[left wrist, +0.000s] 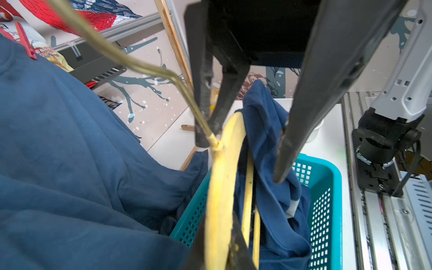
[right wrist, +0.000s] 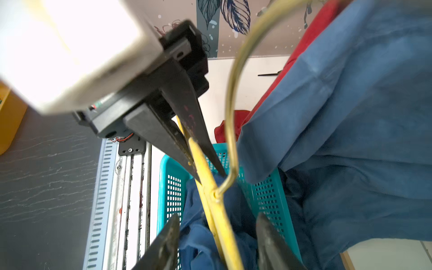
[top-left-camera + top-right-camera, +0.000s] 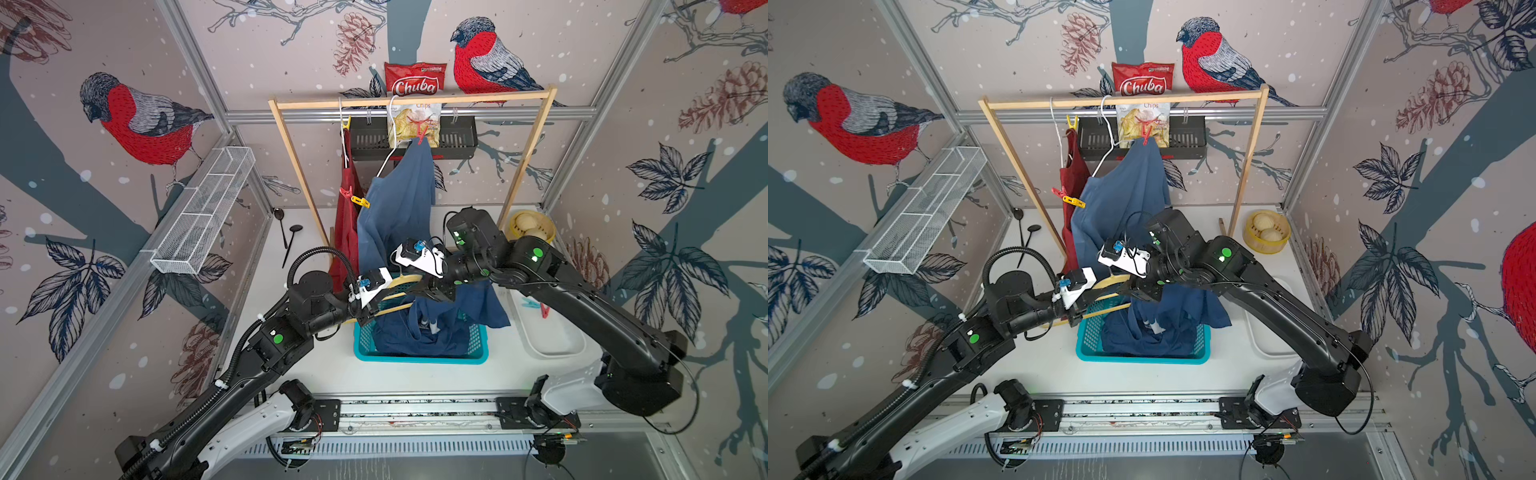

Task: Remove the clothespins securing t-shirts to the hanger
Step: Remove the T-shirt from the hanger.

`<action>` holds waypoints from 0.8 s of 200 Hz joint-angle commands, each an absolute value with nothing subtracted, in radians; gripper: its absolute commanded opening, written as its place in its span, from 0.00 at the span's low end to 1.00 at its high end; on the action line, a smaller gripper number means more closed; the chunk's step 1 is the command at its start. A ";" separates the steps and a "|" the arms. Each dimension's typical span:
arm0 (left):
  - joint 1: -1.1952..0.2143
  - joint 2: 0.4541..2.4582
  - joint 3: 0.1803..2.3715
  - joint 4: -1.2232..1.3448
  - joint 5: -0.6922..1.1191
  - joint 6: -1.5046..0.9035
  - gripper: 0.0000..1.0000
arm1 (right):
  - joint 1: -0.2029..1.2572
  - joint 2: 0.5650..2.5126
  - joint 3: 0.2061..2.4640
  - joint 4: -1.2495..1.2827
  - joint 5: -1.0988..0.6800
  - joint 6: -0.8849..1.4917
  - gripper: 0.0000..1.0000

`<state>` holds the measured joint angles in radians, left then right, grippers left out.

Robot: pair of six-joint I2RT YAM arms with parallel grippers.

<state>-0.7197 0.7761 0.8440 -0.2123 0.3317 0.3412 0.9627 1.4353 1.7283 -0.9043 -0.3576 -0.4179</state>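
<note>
Though left gripper clamped on hanger, right gripper parted.

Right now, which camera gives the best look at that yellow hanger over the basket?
The right wrist view: the yellow hanger shows its hook curve, neck and bar, with the left pincer shut on it. The left wrist view shows it foreshortened. Both top views show only slivers between the arms.
</note>
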 commanded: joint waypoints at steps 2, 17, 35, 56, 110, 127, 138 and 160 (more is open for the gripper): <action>-0.713 0.767 0.853 -0.205 0.384 0.331 0.00 | 0.963 1.416 1.738 -0.830 -0.374 -0.387 0.65; -0.710 0.762 0.853 -0.209 0.394 0.334 0.00 | 0.963 1.399 1.744 -0.808 -0.384 -0.375 0.68; -0.704 0.752 0.851 -0.219 0.396 0.339 0.00 | 0.961 1.368 1.747 -0.785 -0.364 -0.363 0.69; -0.686 0.737 0.838 -0.214 0.410 0.332 0.00 | 0.946 1.316 1.734 -0.744 -0.313 -0.337 0.71; -0.609 0.721 0.851 -0.236 0.533 0.313 0.00 | 0.748 1.116 1.611 -0.637 -0.282 -0.210 0.77; -0.569 0.757 0.906 -0.311 0.610 0.327 0.00 | 0.674 1.082 1.574 -0.658 -0.358 -0.202 0.78; -0.544 0.779 0.944 -0.358 0.655 0.339 0.00 | 0.633 1.067 1.545 -0.658 -0.383 -0.187 0.78; -0.488 0.794 0.989 -0.409 0.720 0.357 0.00 | 0.541 1.025 1.431 -0.619 -0.450 -0.181 0.81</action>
<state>-0.5323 0.7853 0.9497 -0.3580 0.5938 0.3229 0.6106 1.0573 1.5185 -0.6746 -0.3523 -0.2096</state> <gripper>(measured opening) 0.067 0.793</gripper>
